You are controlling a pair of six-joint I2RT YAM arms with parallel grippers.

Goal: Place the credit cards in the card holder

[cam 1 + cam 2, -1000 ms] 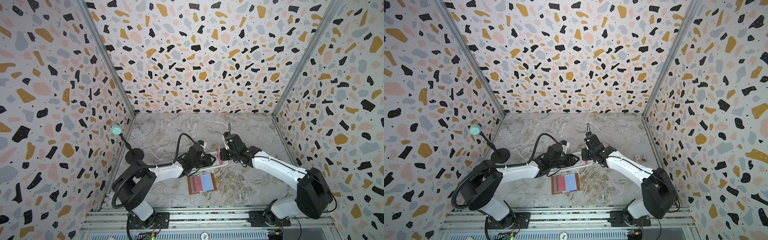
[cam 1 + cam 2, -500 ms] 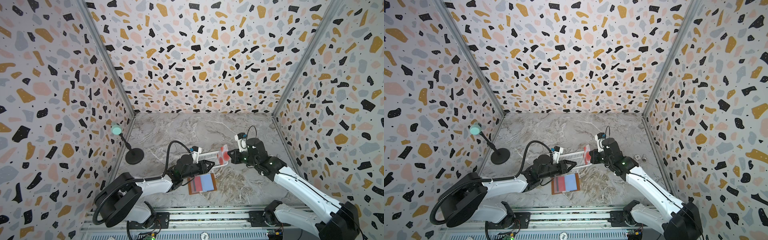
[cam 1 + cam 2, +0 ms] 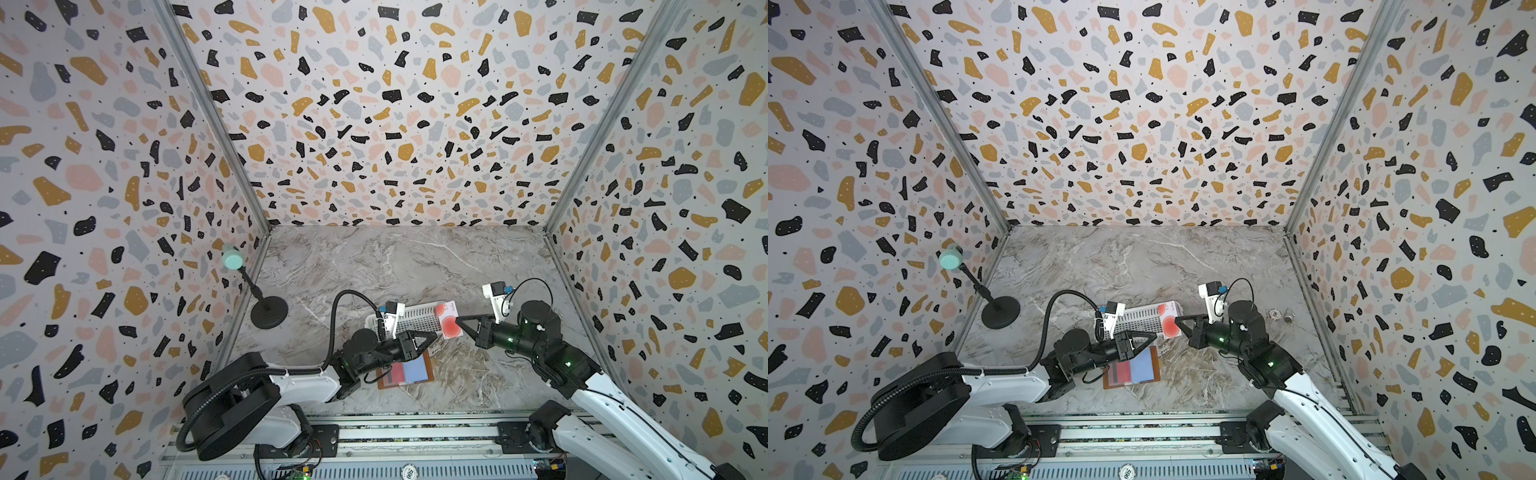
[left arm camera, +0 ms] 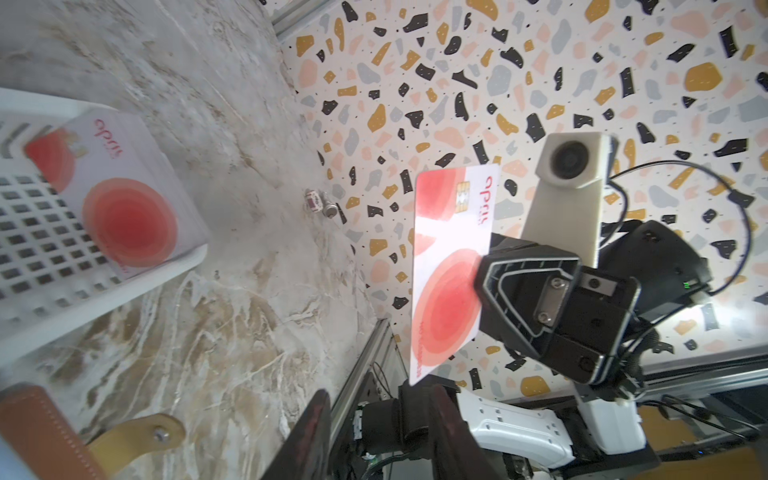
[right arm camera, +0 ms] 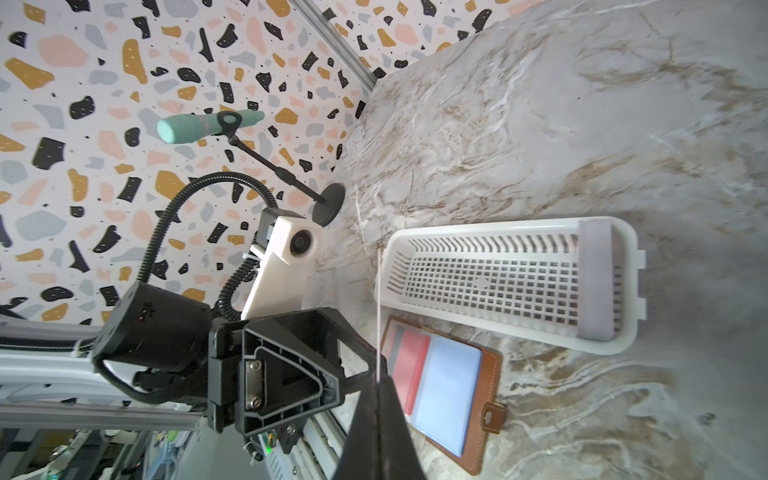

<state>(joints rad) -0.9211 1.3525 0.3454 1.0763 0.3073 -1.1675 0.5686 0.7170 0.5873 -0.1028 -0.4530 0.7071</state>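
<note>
My right gripper [image 3: 458, 321] is shut on one credit card [image 4: 449, 270], held in the air just right of the basket. That card shows edge-on [image 5: 379, 316] in the right wrist view. A stack of credit cards [image 4: 129, 199] lies in the basket's end. The card holder [image 3: 405, 372] lies open on the table, tan leather with blue and red sleeves [image 5: 449, 390]. Above its back edge my left gripper [image 4: 382, 415] is open with nothing between its fingers, its tips [image 3: 432, 337] pointing at the held card. The card's lower corner hangs just off the left fingertips.
A white slotted basket [image 3: 415, 318] lies behind the card holder. A microphone on a black round stand [image 3: 269, 313] is at the left wall. Two small bits [image 3: 1279, 316] lie by the right wall. A metal rail [image 3: 395, 440] runs along the table's front edge.
The right gripper has drawn back to the right from the basket with a card in it. The left arm has risen toward the front and now points at that card.
</note>
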